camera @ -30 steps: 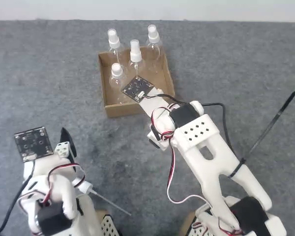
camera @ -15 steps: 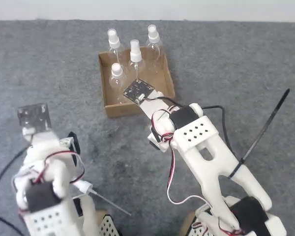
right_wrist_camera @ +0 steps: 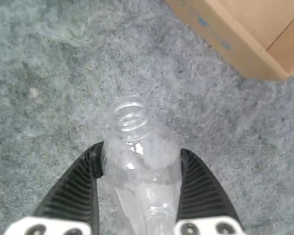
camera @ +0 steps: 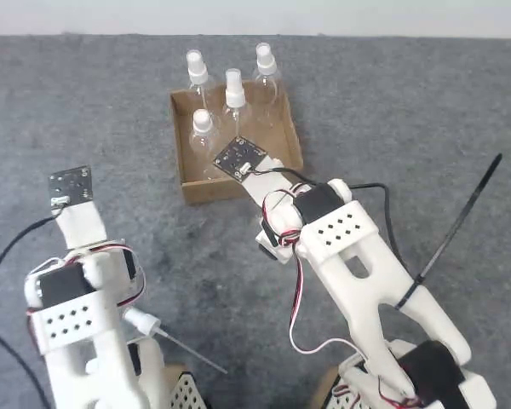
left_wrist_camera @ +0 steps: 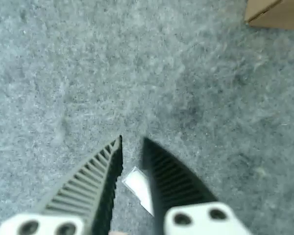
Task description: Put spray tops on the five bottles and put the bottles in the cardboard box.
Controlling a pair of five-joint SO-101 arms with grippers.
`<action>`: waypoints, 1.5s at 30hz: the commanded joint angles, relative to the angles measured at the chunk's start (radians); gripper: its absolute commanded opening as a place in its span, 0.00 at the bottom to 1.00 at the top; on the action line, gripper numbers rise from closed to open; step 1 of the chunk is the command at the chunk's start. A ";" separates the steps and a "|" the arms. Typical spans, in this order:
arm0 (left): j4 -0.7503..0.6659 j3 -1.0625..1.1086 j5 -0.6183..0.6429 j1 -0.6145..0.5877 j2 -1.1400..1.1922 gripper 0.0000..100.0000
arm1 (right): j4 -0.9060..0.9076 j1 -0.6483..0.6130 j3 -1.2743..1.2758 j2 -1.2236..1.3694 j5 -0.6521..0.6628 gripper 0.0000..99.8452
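Observation:
A clear open-necked bottle (right_wrist_camera: 137, 147) stands on the grey carpet, with my right gripper (right_wrist_camera: 139, 149) shut on its shoulders, just in front of the cardboard box (right_wrist_camera: 245, 44). In the high view the box (camera: 192, 175) holds several bottles with white spray tops, among them one (camera: 203, 125) at its left. A loose spray top (camera: 145, 324) with its thin tube lies on the carpet beside my left arm (camera: 72, 294). My left gripper (left_wrist_camera: 132, 142) hangs over bare carpet, its fingers a narrow gap apart. A white piece (left_wrist_camera: 137, 183) shows low in that gap.
The right arm (camera: 336, 226) stretches from the front edge toward the box's front wall. A black cable tie (camera: 460, 221) sticks out at the right. Grey carpet lies open to the left and right of the box.
My left arm has unfolded and swung forward, its wrist board now farther from the table's front edge. The spray top on the carpet and the right arm with its bottle have stayed put.

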 commanded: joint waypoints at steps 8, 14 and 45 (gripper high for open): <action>-0.017 -0.081 0.058 -0.097 0.123 0.02 | -0.015 0.015 -0.009 -0.059 -0.009 0.01; 0.083 -0.248 0.055 -0.118 0.443 0.06 | -0.013 0.015 -0.009 -0.061 -0.006 0.01; 0.155 -0.420 -0.269 -0.244 1.126 0.24 | -0.013 0.016 -0.008 -0.061 -0.002 0.01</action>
